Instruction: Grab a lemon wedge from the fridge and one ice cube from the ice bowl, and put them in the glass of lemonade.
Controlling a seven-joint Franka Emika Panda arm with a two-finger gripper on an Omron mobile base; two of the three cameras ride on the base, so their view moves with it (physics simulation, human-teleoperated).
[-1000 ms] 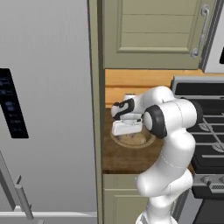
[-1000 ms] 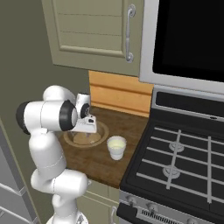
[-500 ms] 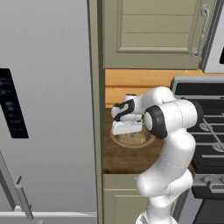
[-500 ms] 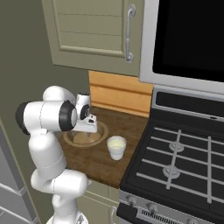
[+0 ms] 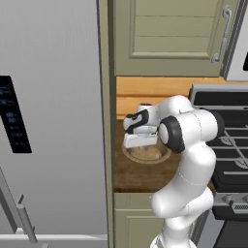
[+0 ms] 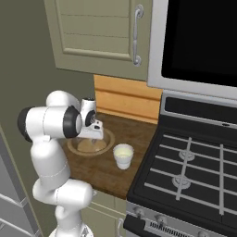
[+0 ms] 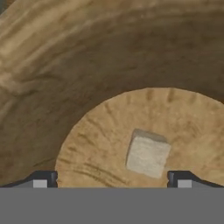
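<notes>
The ice bowl (image 5: 129, 156) (image 6: 109, 140), wide, shallow and tan, sits on the wooden counter beside the fridge (image 5: 53, 121), whose doors are closed. My gripper (image 5: 140, 142) (image 6: 94, 134) (image 7: 111, 179) hangs open just over the bowl, pointing down into it. In the hand view one pale ice cube (image 7: 148, 154) lies on the bowl's floor (image 7: 96, 140), a little right of the middle between my two fingertips (image 7: 40, 179) and apart from both. The glass of lemonade (image 6: 123, 155) stands upright to the bowl's right. The lemon wedge is out of view.
A black gas stove (image 6: 194, 171) borders the counter on the right, under a dark microwave (image 6: 199, 41). A green wall cabinet (image 5: 174, 34) hangs above the wooden backsplash (image 6: 125, 99). The counter's front edge (image 6: 111, 187) is close in front of the glass.
The hand has tilted and risen very slightly over the bowl. The jaws have stayed open, and the bowl and glass have not moved.
</notes>
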